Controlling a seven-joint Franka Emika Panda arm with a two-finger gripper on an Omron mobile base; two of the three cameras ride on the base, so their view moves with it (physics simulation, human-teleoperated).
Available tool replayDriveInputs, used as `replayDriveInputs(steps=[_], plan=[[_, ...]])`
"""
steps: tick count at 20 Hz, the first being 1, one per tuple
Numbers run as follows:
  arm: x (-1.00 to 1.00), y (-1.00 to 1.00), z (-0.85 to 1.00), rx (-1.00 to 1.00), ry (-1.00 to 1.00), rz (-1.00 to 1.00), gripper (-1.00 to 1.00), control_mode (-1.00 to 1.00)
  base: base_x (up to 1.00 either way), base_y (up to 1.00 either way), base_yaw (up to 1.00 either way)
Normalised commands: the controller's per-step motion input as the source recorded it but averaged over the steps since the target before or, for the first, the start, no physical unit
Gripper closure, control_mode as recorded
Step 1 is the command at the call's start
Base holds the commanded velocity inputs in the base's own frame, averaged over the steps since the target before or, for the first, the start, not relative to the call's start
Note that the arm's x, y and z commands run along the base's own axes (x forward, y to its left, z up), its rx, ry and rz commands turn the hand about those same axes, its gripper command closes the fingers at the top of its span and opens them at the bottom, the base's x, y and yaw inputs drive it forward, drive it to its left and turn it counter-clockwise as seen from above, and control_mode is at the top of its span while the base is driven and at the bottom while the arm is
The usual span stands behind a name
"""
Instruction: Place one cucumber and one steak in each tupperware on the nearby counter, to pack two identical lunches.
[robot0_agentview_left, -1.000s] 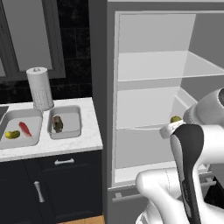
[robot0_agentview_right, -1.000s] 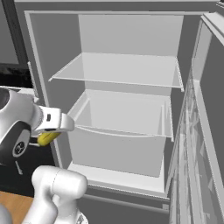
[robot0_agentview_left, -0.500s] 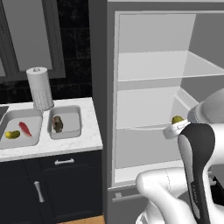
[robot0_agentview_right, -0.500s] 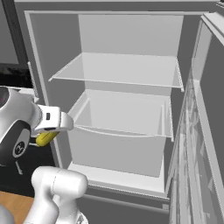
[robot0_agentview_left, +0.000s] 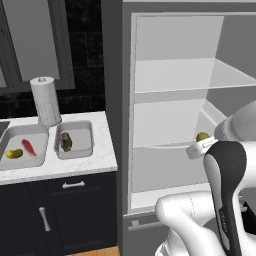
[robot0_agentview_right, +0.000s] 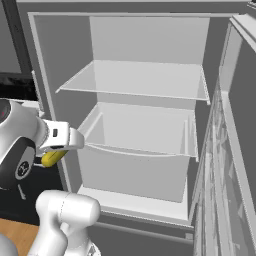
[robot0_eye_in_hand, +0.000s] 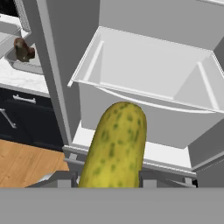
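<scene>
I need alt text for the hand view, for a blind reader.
A glossy yellow-green cucumber is held in the gripper before an open grey fridge with a white drawer. At upper left, a brown steak chunk lies in a grey tray.

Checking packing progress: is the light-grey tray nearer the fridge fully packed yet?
Not yet. The light-grey tray holds just the dark brown steak chunk; the yellow-green cucumber is gripped in the gripper by the open fridge.
</scene>
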Motion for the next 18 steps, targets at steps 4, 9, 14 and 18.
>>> replayDriveInputs(steps=[4,9,14,18], plan=[[0.00,0.00,0.00,0.00,0.00,0.00,1.00,1.00,0.00,0.04,0.00],[0.00,0.00,0.00,0.00,0.00,0.00,1.00,1.00,0.00,0.71,0.01],[0.00,0.00,0.00,0.00,0.00,0.00,1.00,1.00,0.08,0.80,0.00],[0.00,0.00,0.00,0.00,0.00,0.00,1.00,1.00,0.11,0.82,0.01]])
